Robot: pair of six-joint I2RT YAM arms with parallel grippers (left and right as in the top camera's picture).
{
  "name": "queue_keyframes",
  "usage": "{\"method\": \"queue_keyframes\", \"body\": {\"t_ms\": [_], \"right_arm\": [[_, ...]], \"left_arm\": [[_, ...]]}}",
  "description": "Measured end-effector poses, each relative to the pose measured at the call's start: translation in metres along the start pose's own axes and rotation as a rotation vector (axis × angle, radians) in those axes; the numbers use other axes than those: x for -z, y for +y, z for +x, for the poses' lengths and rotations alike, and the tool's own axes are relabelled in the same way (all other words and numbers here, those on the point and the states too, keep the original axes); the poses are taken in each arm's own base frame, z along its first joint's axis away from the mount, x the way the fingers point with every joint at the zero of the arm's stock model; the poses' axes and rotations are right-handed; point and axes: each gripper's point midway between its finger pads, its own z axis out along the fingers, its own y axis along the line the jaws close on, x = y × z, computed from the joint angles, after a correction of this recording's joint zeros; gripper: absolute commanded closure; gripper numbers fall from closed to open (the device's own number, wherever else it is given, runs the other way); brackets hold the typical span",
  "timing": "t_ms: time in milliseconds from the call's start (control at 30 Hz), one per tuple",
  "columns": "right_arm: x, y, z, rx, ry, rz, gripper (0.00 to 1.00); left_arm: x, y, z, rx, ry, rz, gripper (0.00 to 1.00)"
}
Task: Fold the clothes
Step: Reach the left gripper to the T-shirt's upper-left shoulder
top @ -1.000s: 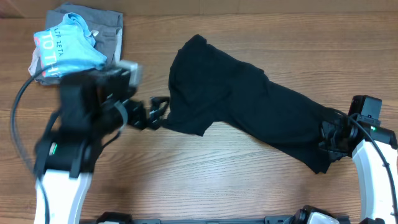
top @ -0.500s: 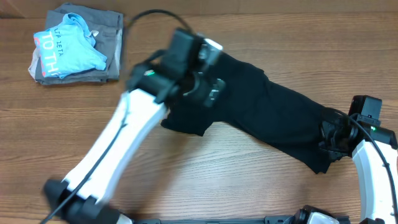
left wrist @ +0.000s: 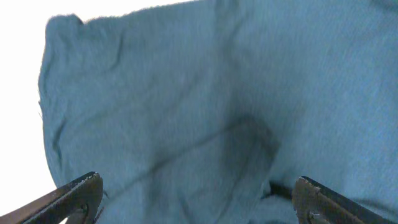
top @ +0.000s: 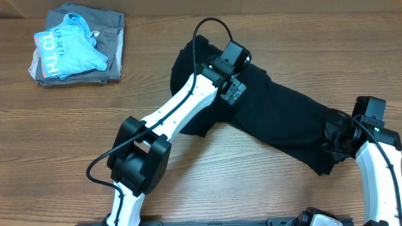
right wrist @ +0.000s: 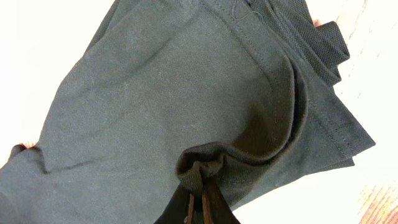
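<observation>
The clothes [top: 282, 119] are one black garment lying crumpled in a diagonal band from the upper middle of the table down to the right. My left gripper [top: 233, 90] hovers over its upper left part. In the left wrist view the left gripper [left wrist: 199, 196] stands open, fingers wide apart, with wrinkled fabric [left wrist: 205, 93] filling the frame beneath it. My right gripper [top: 333, 141] sits at the garment's lower right end. The right wrist view shows that gripper [right wrist: 199, 202] shut on a bunched fold of the black cloth [right wrist: 174, 87], near a stitched hem.
At the back left corner lies a grey folded garment [top: 110, 37] with a light blue shirt [top: 66, 50] on top. The left arm [top: 169, 119] stretches diagonally across the wooden table [top: 251, 182] from its base at the front left.
My left arm has swung from the left side of the table to the right, and its open gripper now sits over the garment. The right gripper has kept its grip and place.
</observation>
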Motion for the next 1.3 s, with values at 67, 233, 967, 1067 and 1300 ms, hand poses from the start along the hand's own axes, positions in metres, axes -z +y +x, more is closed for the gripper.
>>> {"method": "queue_keyframes", "body": {"t_ms": [67, 233, 967, 1067, 1300], "right_arm": [[0.0, 0.0, 0.0, 0.0, 0.0, 0.0, 0.96], [0.0, 0.0, 0.0, 0.0, 0.002, -0.001, 0.96], [0.0, 0.003, 0.001, 0.001, 0.009, -0.014, 0.96], [0.0, 0.003, 0.001, 0.001, 0.008, -0.015, 0.96], [0.0, 0.003, 0.001, 0.001, 0.008, -0.015, 0.96]], "left_arm": [[0.002, -0.003, -0.006, -0.001, -0.02, 0.004, 0.0], [0.006, -0.019, -0.012, -0.024, -0.038, 0.023, 0.0], [-0.023, 0.04, 0.035, 0.428, 0.127, 0.118, 0.0], [-0.023, 0.05, 0.046, 0.505, 0.168, 0.142, 0.02], [-0.009, 0.057, 0.085, 0.671, 0.337, 0.179, 0.08]]}}
